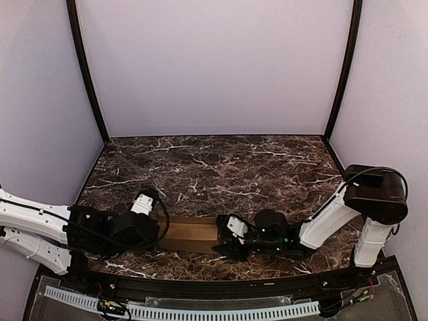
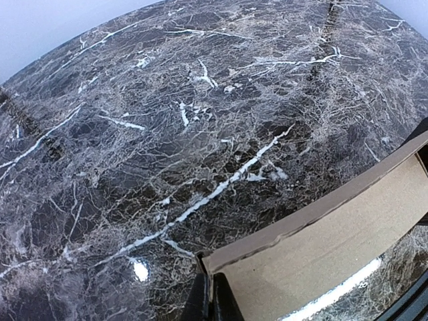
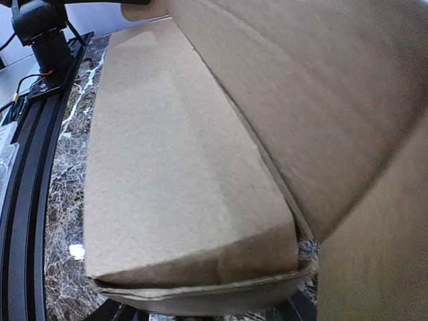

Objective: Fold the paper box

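Paper box (image 1: pixel 190 234) lies on the marble table (image 1: pixel 221 167) close to its near edge, directly between my two arms, long axis running left to right. Each arm meets one end, so neither is nearer. Left gripper (image 1: pixel 155 231) sits at the box's left end, forearm low and reaching in from the left. In its wrist view the jaws are fully closed, and a thin cardboard wall seems to run down between the fingers (image 2: pixel 200 304); I read that as a pinch on that end wall. Right gripper (image 1: pixel 224 242) comes in from the right, arm stretched low along the table edge and in line with the box. Its jaws stand about halfway apart with the box's right end filling the gap, but they are still opening, not gripping it. A large flap (image 3: pixel 321 87) stands raised just beside the right wrist camera, blurred. Whichever fold comes next turns on that flap, and it is on the right arm's side
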`<state>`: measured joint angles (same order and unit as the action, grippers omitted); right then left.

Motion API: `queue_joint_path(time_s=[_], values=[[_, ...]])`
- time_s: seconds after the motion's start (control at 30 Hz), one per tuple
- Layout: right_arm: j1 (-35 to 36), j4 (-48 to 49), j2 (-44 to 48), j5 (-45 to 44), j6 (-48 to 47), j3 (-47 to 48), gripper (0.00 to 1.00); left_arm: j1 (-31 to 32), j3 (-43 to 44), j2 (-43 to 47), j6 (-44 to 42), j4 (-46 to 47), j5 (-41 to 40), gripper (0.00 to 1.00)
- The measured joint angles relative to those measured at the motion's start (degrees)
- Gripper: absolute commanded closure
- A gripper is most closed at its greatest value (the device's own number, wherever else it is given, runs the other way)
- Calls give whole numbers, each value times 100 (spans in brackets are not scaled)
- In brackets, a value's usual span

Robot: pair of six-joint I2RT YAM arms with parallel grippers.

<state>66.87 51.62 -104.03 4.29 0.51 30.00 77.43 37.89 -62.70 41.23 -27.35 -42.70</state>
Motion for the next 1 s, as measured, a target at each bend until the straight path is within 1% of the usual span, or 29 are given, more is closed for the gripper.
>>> queue_joint_path(time_s=[0.13,0.2,0.27,0.7,1.0], values=[[-186,-103,22,-92,63,-46,26,9,-256,203,127,125,146,99],[-367,-160,33,-155,111,-61,20,17,-343,254,151,175,173,99],[-433,-184,55,-181,136,-70,18,17,-352,262,164,234,210,99],[-442,-105,302,140,42,-98,17,24,-339,146,146,496,319,99],[-358,-107,302,160,13,-96,26,24,-127,-103,214,520,470,99]])
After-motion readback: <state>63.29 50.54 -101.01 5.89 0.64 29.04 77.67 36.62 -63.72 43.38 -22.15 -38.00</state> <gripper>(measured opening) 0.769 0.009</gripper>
